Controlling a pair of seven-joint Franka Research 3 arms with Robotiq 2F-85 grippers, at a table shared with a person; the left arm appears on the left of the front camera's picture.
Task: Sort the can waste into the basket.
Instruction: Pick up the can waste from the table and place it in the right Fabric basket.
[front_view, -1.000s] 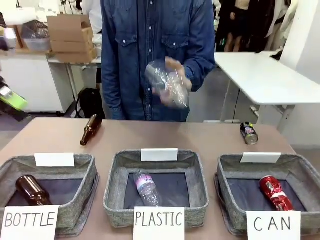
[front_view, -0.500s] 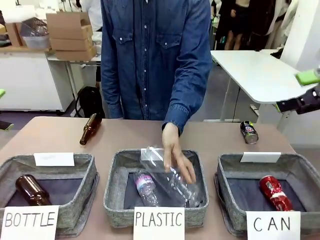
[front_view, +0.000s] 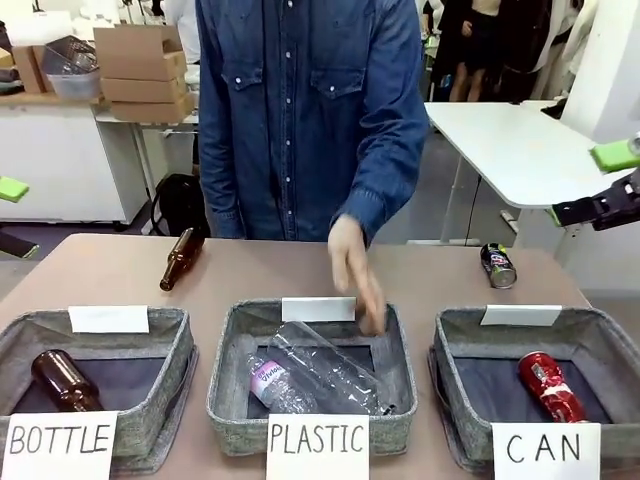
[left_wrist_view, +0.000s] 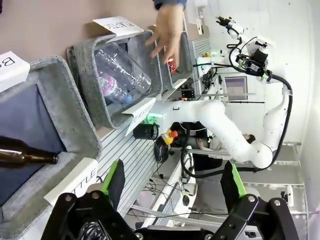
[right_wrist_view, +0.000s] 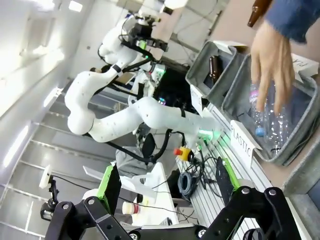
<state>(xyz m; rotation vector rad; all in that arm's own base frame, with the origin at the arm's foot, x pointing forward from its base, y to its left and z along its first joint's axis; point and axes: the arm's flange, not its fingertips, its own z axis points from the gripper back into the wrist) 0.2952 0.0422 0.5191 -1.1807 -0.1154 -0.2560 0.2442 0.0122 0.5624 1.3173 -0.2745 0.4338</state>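
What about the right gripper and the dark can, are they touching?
Apart. The front view shows the open right gripper up in the air, clear of the dark can lying on the table.

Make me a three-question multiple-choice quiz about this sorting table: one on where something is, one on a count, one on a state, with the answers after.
1. Where is the dark can?
A) on the table behind the CAN basket
B) inside that basket
C) on the floor

2. How many clear bottles lie in the PLASTIC basket?
A) none
B) four
C) two

3. How is the brown bottle outside the baskets placed?
A) standing upright
B) lying on its side
C) broken in pieces

Answers:
1 A: the dark can sits on bare tabletop past the basket's far rim.
2 C: one with a pink label lies next to a larger one.
3 B: its whole length rests along the tabletop.
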